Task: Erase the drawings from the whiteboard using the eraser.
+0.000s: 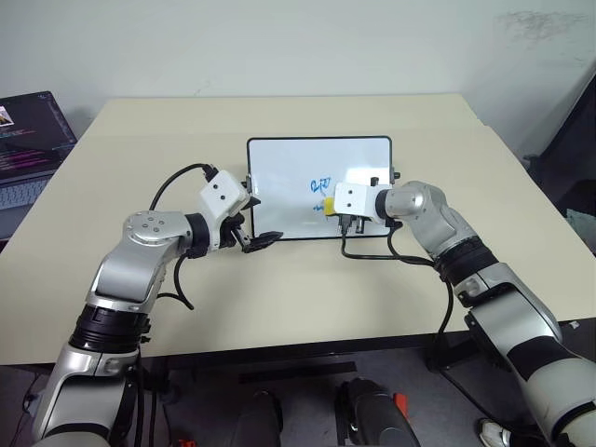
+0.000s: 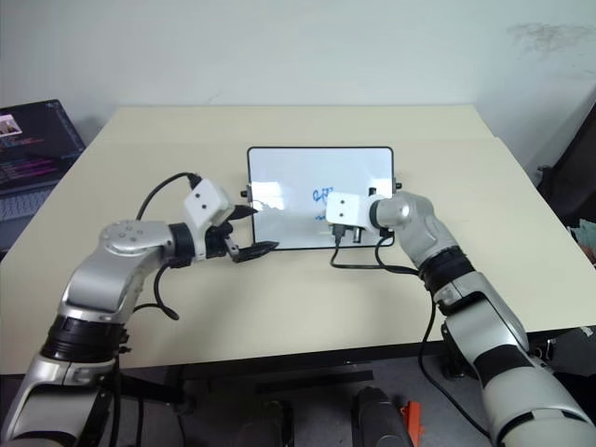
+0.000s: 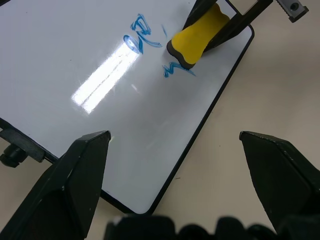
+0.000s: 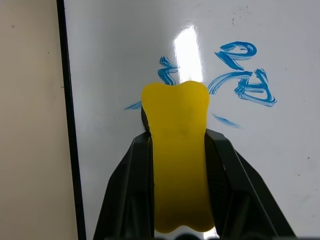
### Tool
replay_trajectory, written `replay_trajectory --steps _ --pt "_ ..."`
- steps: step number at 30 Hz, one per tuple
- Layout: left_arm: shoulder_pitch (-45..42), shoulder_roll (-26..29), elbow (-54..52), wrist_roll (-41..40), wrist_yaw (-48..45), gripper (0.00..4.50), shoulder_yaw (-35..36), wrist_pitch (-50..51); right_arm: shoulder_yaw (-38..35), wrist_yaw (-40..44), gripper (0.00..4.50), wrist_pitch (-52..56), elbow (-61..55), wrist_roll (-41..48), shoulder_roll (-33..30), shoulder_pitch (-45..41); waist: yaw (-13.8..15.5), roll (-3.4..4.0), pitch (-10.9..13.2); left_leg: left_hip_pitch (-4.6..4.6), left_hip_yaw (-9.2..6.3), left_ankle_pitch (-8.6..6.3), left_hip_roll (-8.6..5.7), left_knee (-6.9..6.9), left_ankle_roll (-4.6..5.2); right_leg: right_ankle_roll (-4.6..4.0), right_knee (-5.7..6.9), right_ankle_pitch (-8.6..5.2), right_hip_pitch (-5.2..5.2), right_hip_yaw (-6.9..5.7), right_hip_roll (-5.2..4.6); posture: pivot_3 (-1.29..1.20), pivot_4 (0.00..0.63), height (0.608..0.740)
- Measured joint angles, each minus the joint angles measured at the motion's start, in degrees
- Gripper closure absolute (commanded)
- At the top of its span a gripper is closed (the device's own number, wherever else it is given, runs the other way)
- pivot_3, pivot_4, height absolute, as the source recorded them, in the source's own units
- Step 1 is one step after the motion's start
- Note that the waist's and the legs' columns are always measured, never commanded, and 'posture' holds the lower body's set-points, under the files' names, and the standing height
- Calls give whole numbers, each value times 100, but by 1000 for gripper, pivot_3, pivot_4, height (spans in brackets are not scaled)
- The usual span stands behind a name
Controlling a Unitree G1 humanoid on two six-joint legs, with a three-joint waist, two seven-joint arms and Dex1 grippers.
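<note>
Erasing is mid-way, by my read. Right gripper (image 4: 177, 150) is clamped on the eraser (image 4: 177, 150), a yellow block with a dark underside, gripped across its narrow sides. The eraser's front end sits on the whiteboard (image 1: 289, 168), over the drawings (image 3: 137, 37).

Done so far, as far as I can judge: middle of the column looks mostly gone, only a short blue stroke (image 4: 226, 120) shows beside the eraser, plus stray bits at its tip. Left to do: one full scribble, intact, a looped mark just beyond and beside the eraser tip; and a zigzag (image 3: 177, 70) by the edge of the eraser, near the board's near long edge. The rest of the board is clean, with glare on it.

Left gripper (image 3: 175, 175) is wide open, nothing in it, hovering at the board's near-left corner (image 1: 256, 233). Can't tell whether it touches the frame.

Orientation: the board lies flat on the bench (image 1: 279, 307), about mid-bench, long axis running left-right across the robot, short sides with the knobs at left and right. Eraser's long axis runs along the right gripper's fingers, pointing away from the wrist toward the robot's left and forward, roughly along the board's near edge, pitched down at the tip. The column of drawings runs across the board's short dimension.

Laptop (image 1: 28, 140) is off to the far left, not involved.
</note>
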Motion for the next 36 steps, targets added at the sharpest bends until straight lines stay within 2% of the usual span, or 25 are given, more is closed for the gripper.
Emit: replay_trajectory --steps 12,19,22,27,36 --pt "-7 -34 0 10 3 0 -3 -2 -141 -1264 3503 -164 1432 -53 88 -1050 -1 0 0 -5 0 0 -1 1 0 0 -4 0 -2 -2 -6 0 150 740" --pt "-8 -36 0 12 10 0 -3 -2 -121 -932 3503 -274 1211 -47 92 -921 -31 0 0 -4 1 0 0 -2 1 0 -3 0 -2 -2 -4 0 150 740" --pt "-8 -33 0 11 12 0 -1 -2 -3 -367 3503 -323 616 -45 32 -439 -33 -1 -1 -3 -1 0 1 -2 0 0 -2 0 0 -4 -2 0 150 740" --pt "-8 -35 1 16 19 0 -2 -2 116 -28 3503 -268 170 -71 -19 -104 -36 -1 -1 -2 -1 0 0 0 0 0 -3 0 0 -3 -3 0 150 740" --pt "-53 -78 10 21 45 0 -3 -2 121 -256 3503 -266 474 -122 43 -210 -39 -2 -1 -2 -2 0 0 0 0 0 -5 0 0 -3 -5 0 150 740"
